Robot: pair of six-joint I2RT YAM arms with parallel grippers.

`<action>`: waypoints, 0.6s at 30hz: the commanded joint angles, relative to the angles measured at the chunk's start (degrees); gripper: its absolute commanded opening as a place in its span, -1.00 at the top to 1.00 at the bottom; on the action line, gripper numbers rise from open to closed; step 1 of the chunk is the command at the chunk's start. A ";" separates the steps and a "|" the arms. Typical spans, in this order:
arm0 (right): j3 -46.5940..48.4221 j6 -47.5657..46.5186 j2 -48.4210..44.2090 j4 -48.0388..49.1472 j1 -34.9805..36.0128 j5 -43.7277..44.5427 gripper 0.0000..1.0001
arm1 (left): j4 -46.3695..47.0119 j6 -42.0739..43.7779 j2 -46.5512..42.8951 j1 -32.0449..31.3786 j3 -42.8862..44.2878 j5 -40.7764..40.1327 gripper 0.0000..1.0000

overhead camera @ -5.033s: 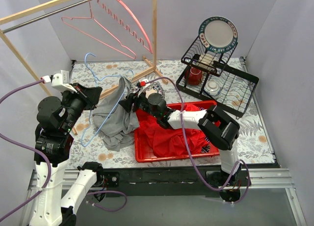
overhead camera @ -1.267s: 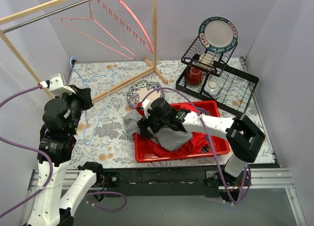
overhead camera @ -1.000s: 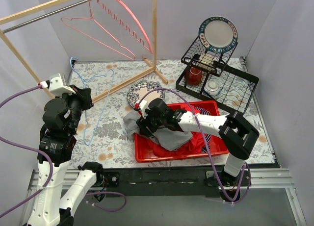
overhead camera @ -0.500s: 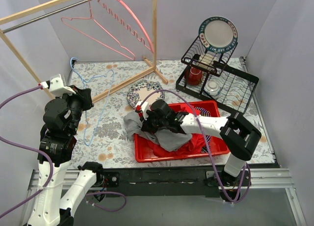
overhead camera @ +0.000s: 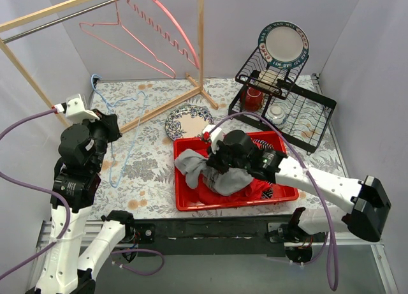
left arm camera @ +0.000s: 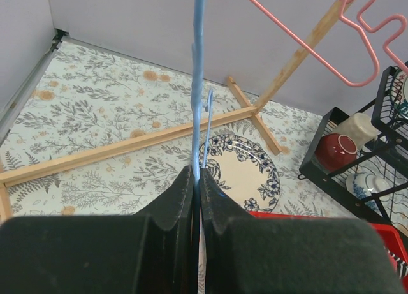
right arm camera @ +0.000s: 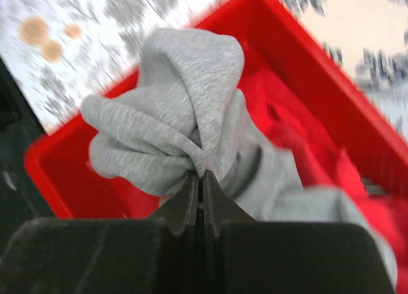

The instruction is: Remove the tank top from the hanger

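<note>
The grey tank top (overhead camera: 204, 169) is off the hanger and lies bunched in the red bin (overhead camera: 280, 194), on red cloth. My right gripper (overhead camera: 215, 161) is shut on a fold of it; in the right wrist view the grey cloth (right arm camera: 185, 122) bulges just past the closed gripper (right arm camera: 200, 176). The bare blue wire hanger (overhead camera: 131, 131) stretches over the floral table at the left. My left gripper (overhead camera: 109, 129) is shut on its wire; in the left wrist view the blue wire (left arm camera: 198, 71) rises straight up from between the closed gripper (left arm camera: 196, 174).
A wooden clothes rack (overhead camera: 201, 45) with pink hangers (overhead camera: 137, 36) stands at the back left, its foot bar (left arm camera: 127, 144) crossing the table. A patterned plate (overhead camera: 189, 122) lies behind the bin. A black dish rack (overhead camera: 280, 96) with plate, red bowl and cups stands at the back right.
Five seconds ago the tank top hung on the blue hanger between both grippers. Since then my right gripper pulled it off, and in the last second carried it rightward fully into the red bin.
</note>
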 commanded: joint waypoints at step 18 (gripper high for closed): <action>-9.26 9.43 -6.69 -3.05 -0.39 6.40 -0.68 | 14.13 13.04 17.55 -0.24 14.15 -22.97 1.00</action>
